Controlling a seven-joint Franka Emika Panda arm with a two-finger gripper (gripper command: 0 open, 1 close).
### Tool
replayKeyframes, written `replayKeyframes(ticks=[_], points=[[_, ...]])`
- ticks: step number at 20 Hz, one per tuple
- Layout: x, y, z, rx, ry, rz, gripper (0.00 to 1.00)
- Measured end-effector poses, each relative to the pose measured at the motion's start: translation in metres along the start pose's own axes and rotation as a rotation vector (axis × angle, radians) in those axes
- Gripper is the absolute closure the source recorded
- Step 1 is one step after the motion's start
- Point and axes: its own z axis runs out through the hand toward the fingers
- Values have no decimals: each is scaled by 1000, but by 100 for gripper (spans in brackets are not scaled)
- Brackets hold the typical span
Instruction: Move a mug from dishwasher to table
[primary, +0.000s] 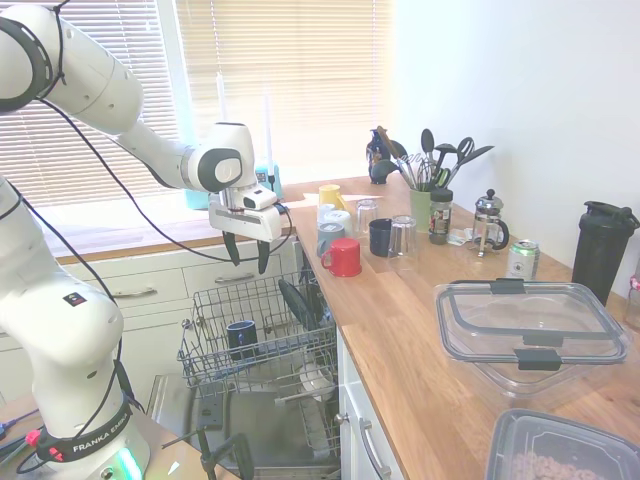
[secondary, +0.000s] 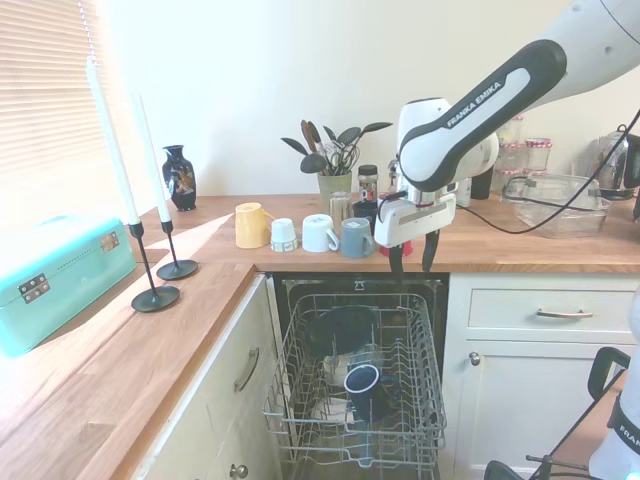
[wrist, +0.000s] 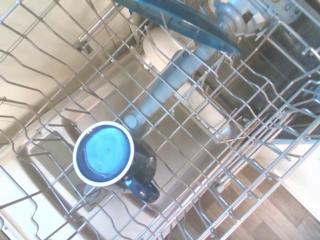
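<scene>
Fingers parted and holding nothing, the gripper hangs above the dishwasher rack, where one dark mug stands upside down, well below the jaws and slightly to one side. A dark plate leans behind it, partly hidden by wire. On the table sit a red mug, a yellow mug and several others bunched together.
</scene>
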Motion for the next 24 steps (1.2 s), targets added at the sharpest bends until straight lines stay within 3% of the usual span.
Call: replayKeyframes(ticks=[3, 7, 15, 24], points=[[-3, 0, 4, -7, -2, -7, 0], [-39, -6, 34, -46, 7, -88, 0], [-89, -28, 108, -215, 48, -295, 0], [-102, -67, 171, -296, -6, -448, 0]])
